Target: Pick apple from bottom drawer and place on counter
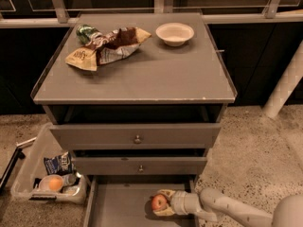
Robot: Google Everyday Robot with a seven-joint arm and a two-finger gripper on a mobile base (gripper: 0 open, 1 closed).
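Note:
The red apple (159, 202) sits between the fingers of my gripper (162, 202), low over the floor of the open bottom drawer (118, 206) at its right side. The gripper is shut on the apple, one pale finger above it and one below. My arm (227, 209) reaches in from the lower right. The grey counter (142, 72) fills the upper middle of the view, above the two closed drawer fronts.
On the counter lie crumpled snack bags (102, 48) and a green can (87, 32) at the back left, and a white bowl (174, 33) at the back right. A clear bin (45, 183) with an orange item stands on the floor left of the cabinet. A white pole (284, 86) rises at right.

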